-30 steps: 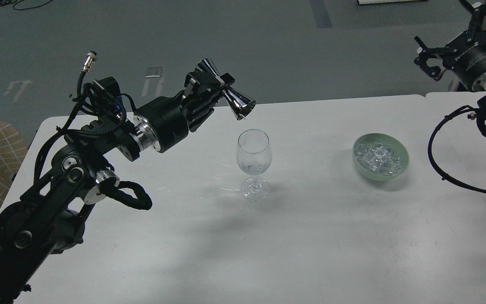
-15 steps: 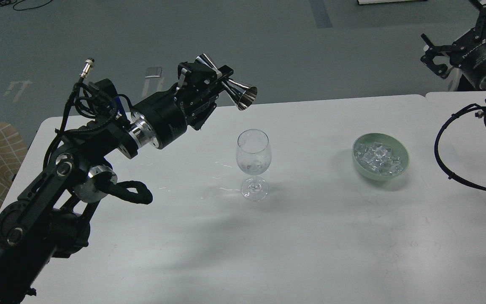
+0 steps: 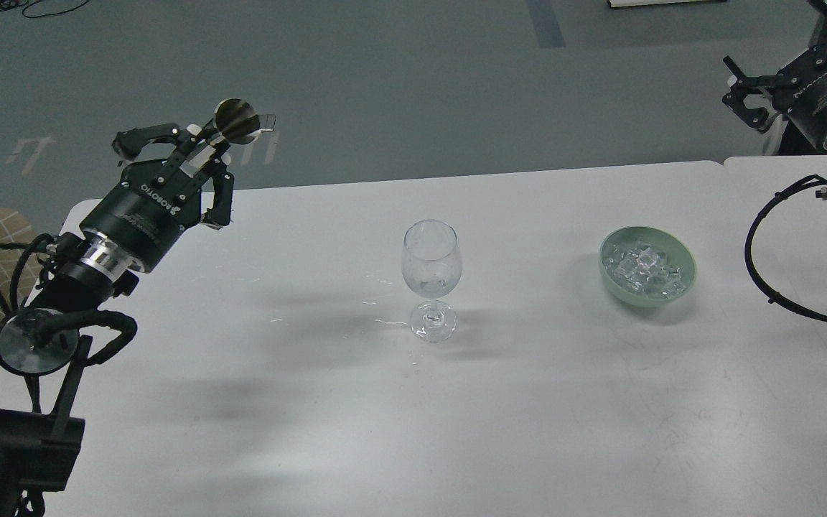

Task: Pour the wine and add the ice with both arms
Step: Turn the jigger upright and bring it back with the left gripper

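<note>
Grey floor behind white bench [image 3: 543, 402]. My left fingers [image 3: 205, 154] clamp the jigger [image 3: 235, 118] at 10 o'clock, clear of the empty wine [image 3: 429, 287] glass. Ice [image 3: 645, 269] sits at 3 o'clock; right fingers [image 3: 751, 97] spread, empty.

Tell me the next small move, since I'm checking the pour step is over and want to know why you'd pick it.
Probably lower the left hand to set the jigger down on the left of the bench. The wine glass looks empty, the left hand holds the jigger far from it, and the ice looks untouched.
</note>
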Robot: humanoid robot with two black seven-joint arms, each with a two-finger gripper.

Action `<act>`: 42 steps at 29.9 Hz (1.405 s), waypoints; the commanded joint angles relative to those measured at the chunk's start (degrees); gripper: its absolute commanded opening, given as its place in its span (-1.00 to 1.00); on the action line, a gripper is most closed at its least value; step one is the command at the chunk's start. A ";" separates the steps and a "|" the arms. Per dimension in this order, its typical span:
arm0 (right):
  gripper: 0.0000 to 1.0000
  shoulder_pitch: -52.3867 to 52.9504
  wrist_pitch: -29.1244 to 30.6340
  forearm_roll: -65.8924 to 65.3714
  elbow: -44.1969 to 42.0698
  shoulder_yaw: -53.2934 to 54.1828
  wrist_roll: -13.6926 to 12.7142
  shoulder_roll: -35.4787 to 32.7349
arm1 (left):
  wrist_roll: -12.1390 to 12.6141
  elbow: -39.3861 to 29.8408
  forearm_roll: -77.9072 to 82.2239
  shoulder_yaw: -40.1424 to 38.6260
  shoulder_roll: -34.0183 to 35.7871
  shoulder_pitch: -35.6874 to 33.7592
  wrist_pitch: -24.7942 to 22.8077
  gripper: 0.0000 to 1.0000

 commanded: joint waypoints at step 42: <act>1.00 -0.08 -4.00 -0.70 2.54 -0.84 -1.29 -2.51 | -6.58 38.83 -7.19 -0.58 -9.14 -4.62 -5.25 -0.79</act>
